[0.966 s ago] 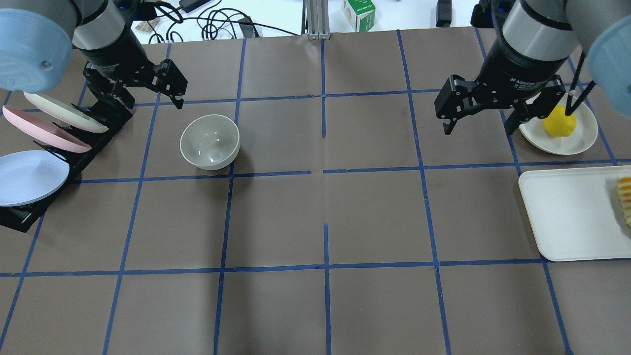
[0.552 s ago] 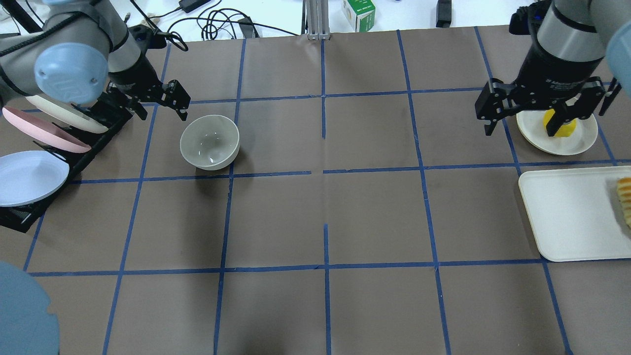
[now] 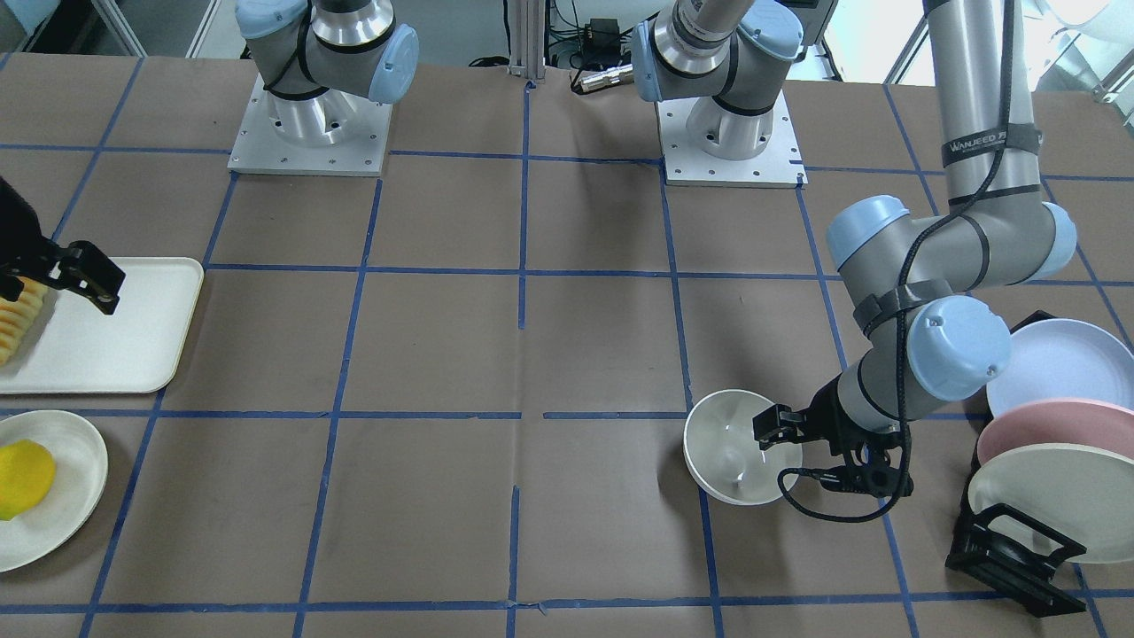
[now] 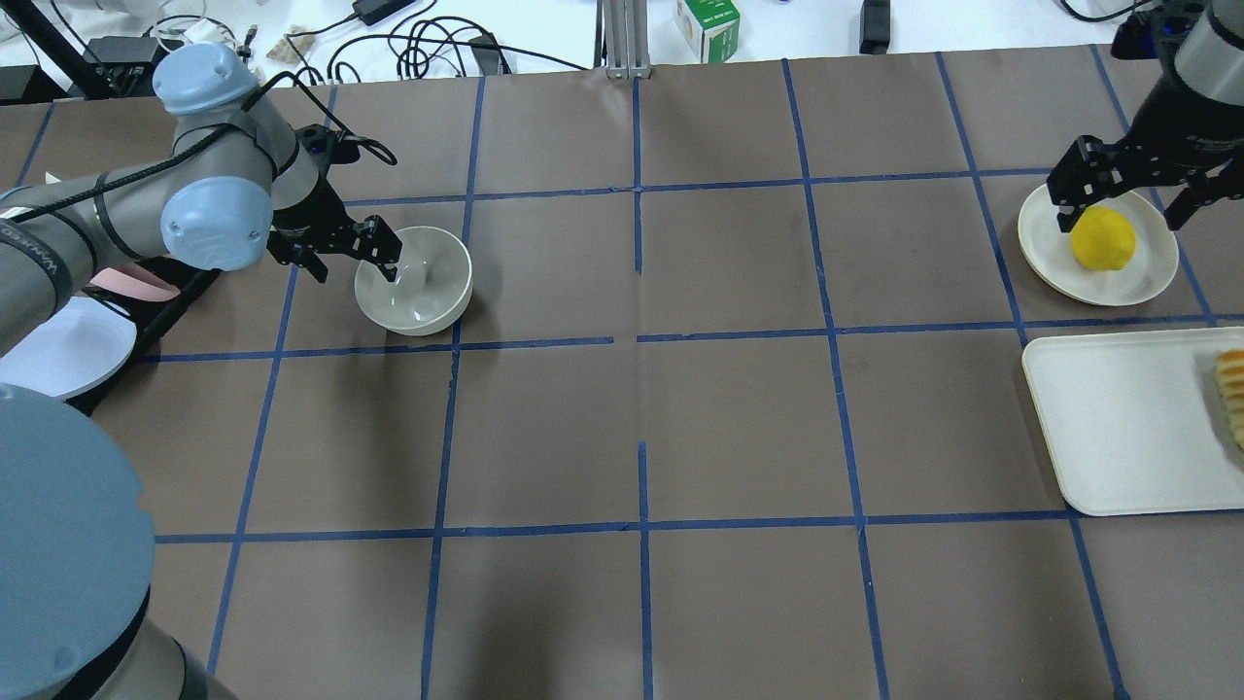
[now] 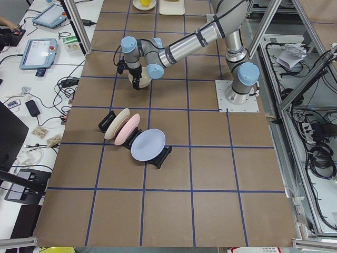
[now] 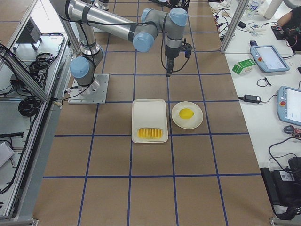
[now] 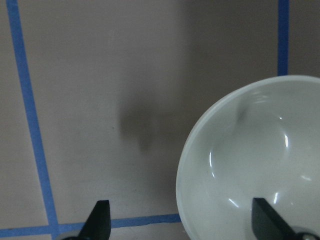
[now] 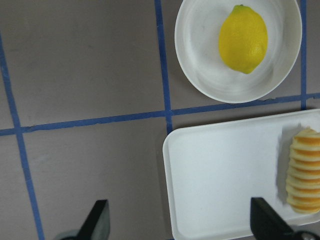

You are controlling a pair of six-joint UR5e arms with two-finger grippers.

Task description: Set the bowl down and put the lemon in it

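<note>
Frame of reference: clock face laid on the overhead view, with 12 o'clock pointing away from the robot.
Bowl (image 4: 432,297): stands upright, mouth up and empty, on the table (image 4: 739,428), between 9 and 10 o'clock of the mat.
Left gripper (image 4: 352,259): sits low at the bowl's 10 o'clock rim. Its jaws are wide apart, with one finger above the bowl, the other outside, and the wall below them. It grips nothing yet.
Why this pose: the bowl looks too wide to span, so pinching one wall at the rim is the likely way to lift and place it.
Lemon (image 4: 1103,238): lies on its side on a shallow plate (image 4: 1152,280), between 2 and 3 o'clock of the mat and well apart from the bowl.
Right gripper (image 4: 1120,199): hangs high over the plate area, jaws fully spread and empty. Its wrist view puts the lemon toward 1 o'clock of the frame, so the gripper is not centred on it.
Why this pose: judged a ready stance for a top-down pick across the lemon's short axis, to be used once the bowl has its place.
Tray (image 4: 1118,428): lies just beside the plate at its 6 o'clock, with a ridged piece of bread at the tray's 3 o'clock edge. Neither belongs to the task.
Rack (image 3: 1010,540): holds plates on edge at 9 o'clock of the bowl, near the left arm.
Step in hand: grasping the bowl. The lemon transfer has not begun.
Risk: the glossy wall may slip in a rim pinch, and the lemon may roll on the plate as the fingers close.
</note>
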